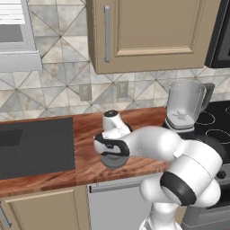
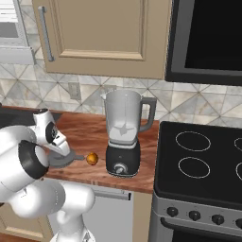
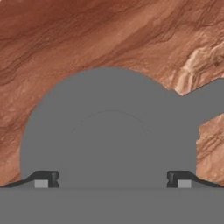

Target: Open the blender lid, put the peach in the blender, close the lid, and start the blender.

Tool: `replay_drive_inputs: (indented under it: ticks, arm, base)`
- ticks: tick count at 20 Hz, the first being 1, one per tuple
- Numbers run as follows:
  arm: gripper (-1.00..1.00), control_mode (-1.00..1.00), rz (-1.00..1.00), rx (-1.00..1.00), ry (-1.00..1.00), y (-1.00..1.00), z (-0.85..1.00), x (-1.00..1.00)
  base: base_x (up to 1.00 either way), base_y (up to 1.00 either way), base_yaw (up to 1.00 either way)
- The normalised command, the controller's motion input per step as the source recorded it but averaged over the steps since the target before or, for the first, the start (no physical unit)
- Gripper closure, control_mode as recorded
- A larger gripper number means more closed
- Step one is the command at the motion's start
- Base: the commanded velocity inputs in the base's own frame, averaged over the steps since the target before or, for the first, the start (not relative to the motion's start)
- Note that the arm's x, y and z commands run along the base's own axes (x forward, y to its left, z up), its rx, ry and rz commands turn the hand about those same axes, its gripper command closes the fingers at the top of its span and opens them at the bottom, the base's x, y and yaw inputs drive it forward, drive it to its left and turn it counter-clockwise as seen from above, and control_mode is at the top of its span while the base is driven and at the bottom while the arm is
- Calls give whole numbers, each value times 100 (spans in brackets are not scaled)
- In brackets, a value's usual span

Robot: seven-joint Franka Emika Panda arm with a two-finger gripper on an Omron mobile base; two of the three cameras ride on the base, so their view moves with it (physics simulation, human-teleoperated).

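Blender lid (image 3: 109, 127) right under hand camera, flat on wooden worktop (image 3: 87, 39), tab jutting toward 2 o'clock. Pincer (image 3: 112, 179) low over lid, fingertips (image 3: 43, 179) spread wide at 7 and 5 o'clock of disc, gripping nothing. Right base view: peach (image 2: 92, 159) on worktop just beside lid at its 3 o'clock; blender (image 2: 124, 137) further on at peach's 3 o'clock, jar top uncovered.
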Motion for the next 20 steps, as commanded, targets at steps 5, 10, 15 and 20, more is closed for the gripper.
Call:
replay_drive_inputs:
  ticks: [5,10,15,20]
  arm:
    - [-100,-100,0,0,0,-9,41,-11]
    - [-100,-100,-2,0,0,-26,46,-17]
    - [-100,-100,-8,0,0,-64,5,-29]
    - [-100,-100,-9,-1,0,-76,0,-18]
  base:
    - [0,0,0]
    - [0,0,0]
    - [0,0,0]
    - [0,0,0]
